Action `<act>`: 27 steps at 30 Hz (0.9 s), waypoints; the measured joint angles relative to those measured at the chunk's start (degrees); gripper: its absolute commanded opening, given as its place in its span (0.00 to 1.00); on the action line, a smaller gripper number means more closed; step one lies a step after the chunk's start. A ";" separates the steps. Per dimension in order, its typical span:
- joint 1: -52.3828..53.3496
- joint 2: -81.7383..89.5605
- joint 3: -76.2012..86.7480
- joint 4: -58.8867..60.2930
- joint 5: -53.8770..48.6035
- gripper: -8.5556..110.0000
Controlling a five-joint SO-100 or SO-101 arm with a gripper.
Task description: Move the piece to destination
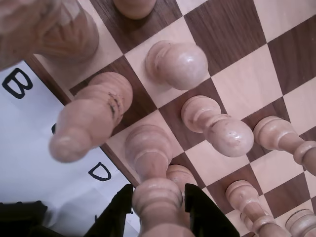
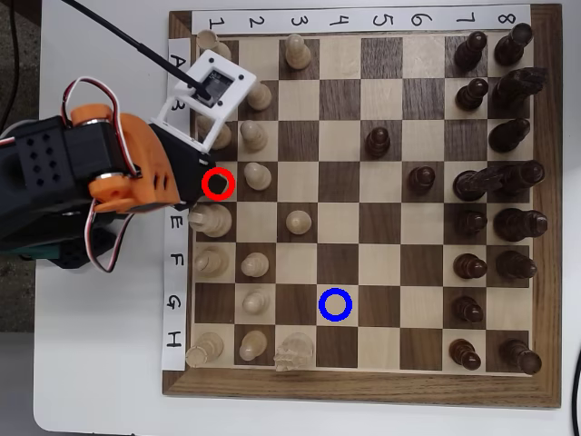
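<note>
Black fingers (image 1: pixel 114 215) stand on either side of the piece (image 1: pixel 157 202) in the wrist view, close against its ringed neck. Whether they are pressing on it or only flanking it I cannot tell. The gripper (image 1: pixel 159 192) comes in from the near edge, probably so the fingers slip between neighbours in the crowded back row without knocking them.

Just beside the piece are other pale pieces: a taller one (image 1: pixel 91 116) to the left and pawns (image 1: pixel 217 123) to the right, one square further in.

In the overhead view the gripper's tip (image 2: pixel 218 184) sits inside the red ring at the board's left edge, and the orange arm (image 2: pixel 127 168) hides most of the piece. The destination (image 2: pixel 335 305) is the blue-ringed light square, well apart to the right and nearer the bottom edge. It is empty, with a pawn (image 2: pixel 297 221) near the straight path, so a lift clear of the pieces seems wise.
</note>
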 measured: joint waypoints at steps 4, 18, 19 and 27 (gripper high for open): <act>0.00 -0.09 0.18 0.00 0.00 0.17; 0.09 -0.09 0.18 0.00 -0.26 0.13; 0.09 -0.09 0.18 0.00 -0.26 0.13; 0.09 -0.09 0.18 -0.18 -0.35 0.12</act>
